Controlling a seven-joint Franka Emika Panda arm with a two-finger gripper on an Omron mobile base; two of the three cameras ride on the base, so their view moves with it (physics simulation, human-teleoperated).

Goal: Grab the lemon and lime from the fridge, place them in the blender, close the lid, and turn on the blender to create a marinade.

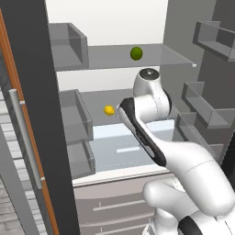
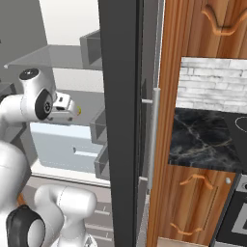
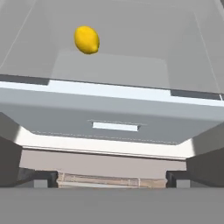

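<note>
- The gripper (image 3: 112,180) is the nearest thing. Its two dark tips stand far apart, with nothing between them. It is open and holds nothing.
- The gripper points into the open fridge (image 1: 119,32). It hangs in front of the pale drawer (image 3: 114,118), a bit above it.
- The lemon (image 3: 87,40) is past the drawer. It sits on the grey shelf (image 3: 109,70) right above the drawer, toward the left side. The gripper is well apart from it.
- The lemon looks small and light. I think its skin is hard and a bit slick, and it could roll away if it gets a bump. It will not break easily.
- The best place to hold it is around its fat middle, with one tip on each side. The pointy ends would likely slip out.
- The lime (image 1: 136,53) is farther back and higher. It sits on the next shelf (image 1: 137,57) up from the lemon, near the middle. It is round, so I think it can roll too.
- The shelves look flat, smooth and grey. Nothing stops a fruit from rolling on them.
- The fridge door (image 1: 36,114) stands open to the left of the lemon. It is dark grey with an orange edge and a long silver handle (image 1: 25,137).
- More shelves hang on the door at the right (image 1: 202,105).
- To the right of the fridge there is a wooden cabinet (image 2: 193,29), a white brick wall (image 2: 212,84) and a dark marble counter (image 2: 202,140).
</note>
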